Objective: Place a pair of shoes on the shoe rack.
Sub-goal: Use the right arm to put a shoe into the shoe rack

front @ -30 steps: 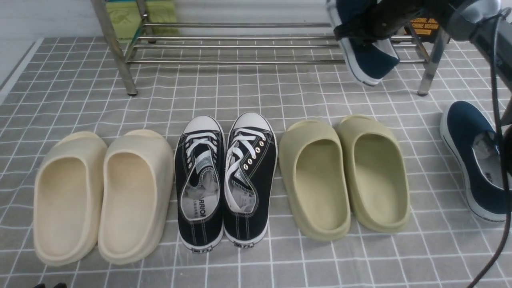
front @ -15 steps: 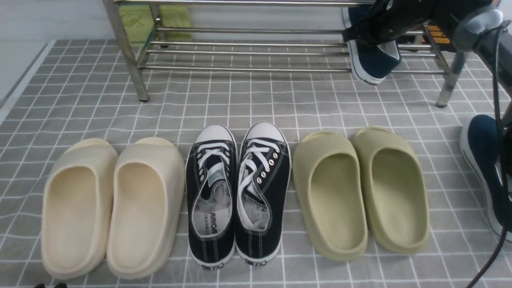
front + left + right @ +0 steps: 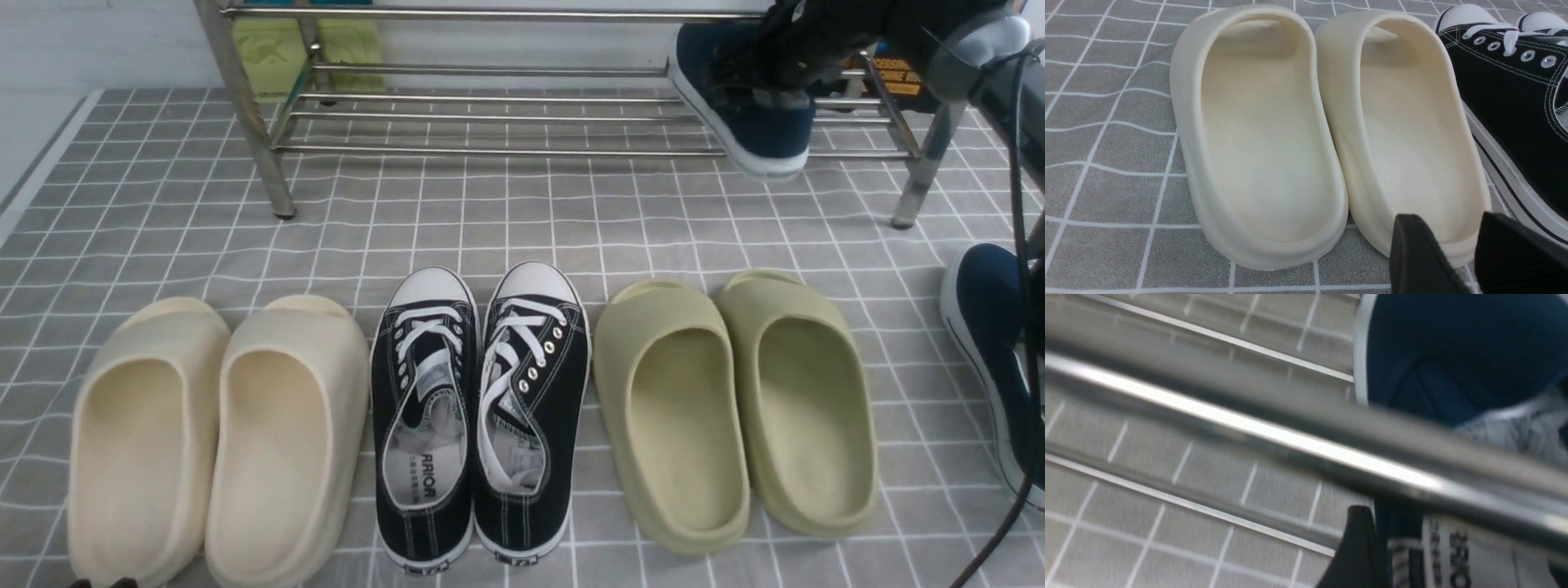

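Note:
One navy slip-on shoe (image 3: pixel 751 114) lies on the lower bars of the silver shoe rack (image 3: pixel 490 151), at its right end, heel towards me. My right gripper (image 3: pixel 771 69) hovers over its opening, open. In the right wrist view the fingers of the right gripper (image 3: pixel 1457 559) stand wide apart astride the shoe's (image 3: pixel 1453 347) side wall and grey lining, behind a rack bar (image 3: pixel 1249 424). The other navy shoe (image 3: pixel 984 327) lies on the cloth at the right edge. My left gripper (image 3: pixel 1451 222) is open and empty above a cream slipper's heel.
A row stands on the grey checked cloth: cream slippers (image 3: pixel 212 441), black lace-up sneakers (image 3: pixel 478 416), olive slippers (image 3: pixel 735 408). Green items (image 3: pixel 306 41) sit behind the rack's left end. A black cable (image 3: pixel 1020 245) hangs at the right, in front of the second navy shoe.
The navy shoe hung tilted in my shut right gripper; now it lies flat on the rack's lower bars and the right jaws have opened. The left gripper stays put.

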You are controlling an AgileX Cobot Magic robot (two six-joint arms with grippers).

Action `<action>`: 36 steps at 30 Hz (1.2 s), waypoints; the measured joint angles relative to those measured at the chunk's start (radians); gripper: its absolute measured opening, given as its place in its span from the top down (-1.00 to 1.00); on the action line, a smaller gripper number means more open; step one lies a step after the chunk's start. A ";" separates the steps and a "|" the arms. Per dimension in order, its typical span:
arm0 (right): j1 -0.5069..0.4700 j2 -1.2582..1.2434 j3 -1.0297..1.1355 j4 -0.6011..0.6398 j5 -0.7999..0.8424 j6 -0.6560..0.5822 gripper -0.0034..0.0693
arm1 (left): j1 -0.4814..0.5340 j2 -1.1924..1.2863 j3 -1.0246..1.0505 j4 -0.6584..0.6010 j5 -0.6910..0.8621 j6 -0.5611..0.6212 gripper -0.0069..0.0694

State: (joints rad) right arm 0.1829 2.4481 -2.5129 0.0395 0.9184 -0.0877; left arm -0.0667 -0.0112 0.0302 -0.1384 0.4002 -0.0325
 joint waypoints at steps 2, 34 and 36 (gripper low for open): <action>0.004 -0.005 -0.001 0.000 0.030 0.000 -0.76 | 0.000 0.000 0.000 0.000 0.000 0.000 0.20; 0.047 -0.361 0.268 -0.109 0.338 0.078 -0.54 | 0.001 0.000 0.000 -0.004 0.000 0.000 0.19; 0.044 -0.365 0.318 -0.160 0.338 0.099 -0.54 | 0.001 0.000 0.000 -0.004 0.000 0.000 0.19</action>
State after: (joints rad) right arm 0.2271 2.0834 -2.1950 -0.1200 1.2567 0.0114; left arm -0.0661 -0.0112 0.0302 -0.1422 0.4002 -0.0325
